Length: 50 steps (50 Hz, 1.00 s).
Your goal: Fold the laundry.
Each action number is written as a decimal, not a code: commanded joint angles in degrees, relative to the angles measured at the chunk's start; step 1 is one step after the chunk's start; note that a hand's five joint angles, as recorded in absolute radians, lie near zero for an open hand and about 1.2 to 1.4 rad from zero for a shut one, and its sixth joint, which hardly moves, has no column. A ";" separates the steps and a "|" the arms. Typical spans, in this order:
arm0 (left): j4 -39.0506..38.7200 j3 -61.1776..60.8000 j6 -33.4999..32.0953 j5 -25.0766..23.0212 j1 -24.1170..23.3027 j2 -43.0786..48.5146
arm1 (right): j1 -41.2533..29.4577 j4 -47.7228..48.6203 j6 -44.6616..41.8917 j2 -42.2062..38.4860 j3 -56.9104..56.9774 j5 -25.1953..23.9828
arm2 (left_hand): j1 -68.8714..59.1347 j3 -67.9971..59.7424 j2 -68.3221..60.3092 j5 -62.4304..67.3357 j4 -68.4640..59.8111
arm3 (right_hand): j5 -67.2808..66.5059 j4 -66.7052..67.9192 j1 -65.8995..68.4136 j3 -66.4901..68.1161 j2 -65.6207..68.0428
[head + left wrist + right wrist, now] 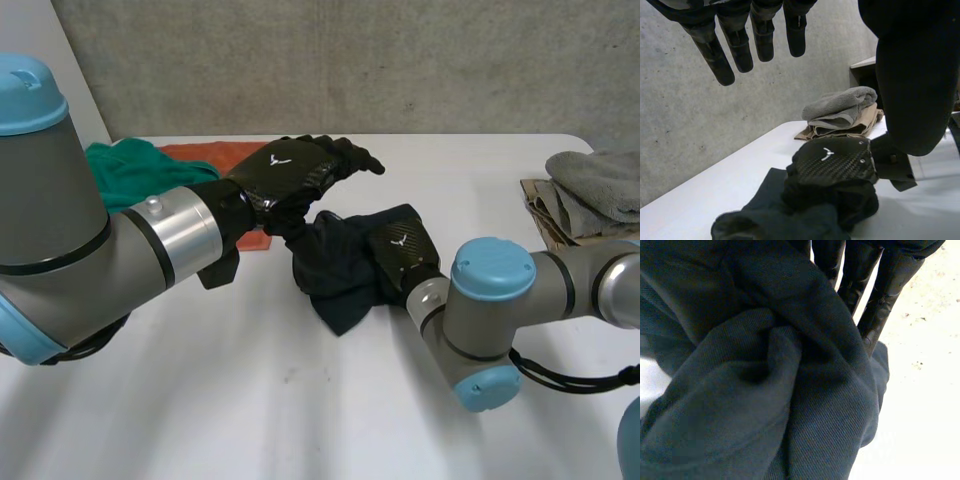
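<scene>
A: Fingers (740,47) of the left hand (290,178) are straight and spread, holding nothing, just above the dark cloth (335,292). The right hand (400,250)?

B: Sunk in the cloth, bunched mid-table. Its fingers (875,300) seem closed on a wad. Best approach imo: lift, let the left hand find an edge, then spread flat before folding. Don't crease the lump.

A: Hidden bits?

B: Rt thumb is buried. Only one corner visible, so garment type unclear. The green cloth (130,165) and orange cloth (200,153) are partly behind the left arm. The folded pile (840,107) is near the table's end.
</scene>
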State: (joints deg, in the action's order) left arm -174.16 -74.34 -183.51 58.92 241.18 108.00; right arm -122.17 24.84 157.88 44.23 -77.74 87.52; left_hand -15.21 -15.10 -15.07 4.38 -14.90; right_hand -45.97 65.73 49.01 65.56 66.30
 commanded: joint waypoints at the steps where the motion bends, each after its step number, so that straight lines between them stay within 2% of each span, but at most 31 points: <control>1: -0.13 -0.28 -0.01 0.05 0.00 -0.25 | 0.70 -0.32 0.32 2.69 4.77 -1.12 | -2.40 -2.51 -2.55 3.24 -2.72 | -24.03 14.27 30.99 14.44 13.70; 8: -0.13 -0.28 -0.01 0.05 0.35 -1.57 | 6.14 2.22 0.76 6.12 11.45 -8.05 | -2.40 -2.51 -2.55 3.24 -2.72 | -24.03 14.27 30.99 14.44 13.70; 15: -0.13 -0.54 0.17 0.14 1.31 -1.92 | 12.20 3.72 0.85 7.19 19.19 -10.97 | -2.40 -2.51 -2.55 3.24 -2.72 | -24.03 14.27 30.99 14.44 13.70; 18: -0.04 -0.63 0.17 0.14 1.31 -2.01 | 16.68 4.34 1.20 7.63 22.53 -11.41 | -2.40 -2.51 -2.55 3.24 -2.72 | -24.03 14.27 30.99 14.44 13.70; 22: -0.13 -0.72 0.17 0.05 1.31 -2.10 | 24.23 6.53 5.49 7.89 24.74 -15.70 | -2.40 -2.51 -2.55 3.24 -2.72 | -24.03 14.27 30.99 14.44 13.70; 29: -0.13 -0.80 0.17 0.05 1.31 -2.01 | 33.82 8.91 10.95 7.28 24.12 -24.32 | -2.40 -2.51 -2.55 3.24 -2.72 | -24.03 14.27 30.99 14.44 13.70; 37: -0.13 -0.89 0.17 0.05 1.23 -1.92 | 45.94 20.58 15.87 2.36 18.86 -34.94 | -2.40 -2.51 -2.55 3.24 -2.72 | -24.03 14.27 30.99 14.44 13.70; 44: -0.22 -0.98 0.17 0.05 1.14 -1.39 | 53.08 27.10 20.10 -1.33 12.79 -40.49 | -2.40 -2.51 -2.55 3.24 -2.72 | -24.03 14.27 30.99 14.44 13.70; 50: -0.22 -1.07 0.17 0.14 1.14 -1.31 | 58.62 28.86 19.49 -5.12 8.83 -44.36 | -2.40 -2.51 -2.55 3.24 -2.72 | -24.03 14.27 30.99 14.44 13.70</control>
State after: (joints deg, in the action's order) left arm -174.37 -75.31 -183.34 59.00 242.32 106.56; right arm -68.34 52.24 177.68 42.31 -65.14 46.47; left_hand -15.21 -15.11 -15.07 4.38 -14.90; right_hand -52.32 68.34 51.89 66.70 67.11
